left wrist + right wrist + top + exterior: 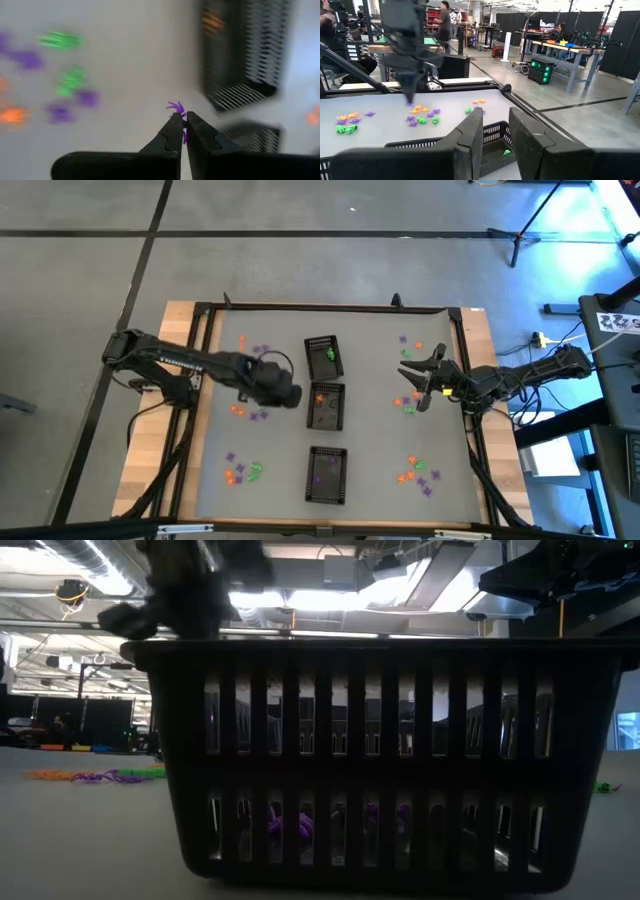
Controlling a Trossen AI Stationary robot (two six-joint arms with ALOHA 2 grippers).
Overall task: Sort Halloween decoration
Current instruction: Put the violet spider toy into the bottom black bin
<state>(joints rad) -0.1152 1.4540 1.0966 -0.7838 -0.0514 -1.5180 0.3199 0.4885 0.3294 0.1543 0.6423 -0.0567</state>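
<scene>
Trinkets (245,472) lie in clusters at left and right of the high view. My left gripper (290,394) sits left of centre, just beside the middle tray (326,406), fingers pinched narrow on one purple trinket (176,107). Three black trays run down the centre: upper tray (323,356), middle tray, lower tray (327,475). My right gripper (416,379), right of centre, is partly open above scattered pieces.

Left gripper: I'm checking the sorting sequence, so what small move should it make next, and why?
Probably carry on toward the tray with purple pieces. The left gripper is shut on a purple trinket, and in the high view it sits beside the middle tray, which holds orange ones.
</scene>
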